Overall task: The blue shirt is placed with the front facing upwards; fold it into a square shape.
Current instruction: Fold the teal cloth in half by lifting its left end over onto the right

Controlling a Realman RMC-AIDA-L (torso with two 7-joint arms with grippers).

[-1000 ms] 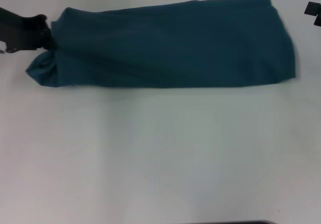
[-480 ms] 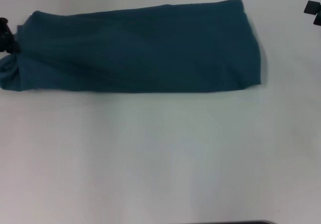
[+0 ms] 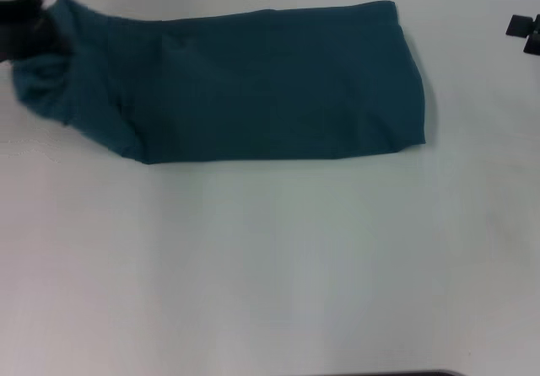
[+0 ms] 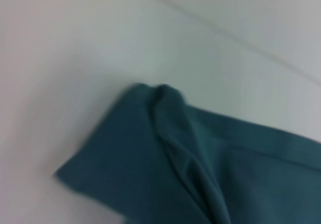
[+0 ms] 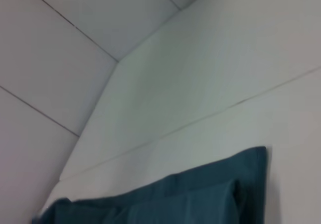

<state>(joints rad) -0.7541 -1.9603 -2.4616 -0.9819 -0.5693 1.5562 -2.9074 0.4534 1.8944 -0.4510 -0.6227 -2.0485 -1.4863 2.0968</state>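
The left wrist view looks down on one end of the blue shirt (image 4: 200,169), which fills the part of the picture nearest the end effector. The cloth is gathered into a raised ridge (image 4: 183,143) that runs from a rounded peak down through the fabric. To one side of the ridge a flat flap ends in a corner (image 4: 65,174) resting on the pale tabletop (image 4: 75,48). A straight hem line (image 4: 271,151) crosses the flatter cloth on the other side. A thin seam (image 4: 225,30) runs across the tabletop beyond the shirt.
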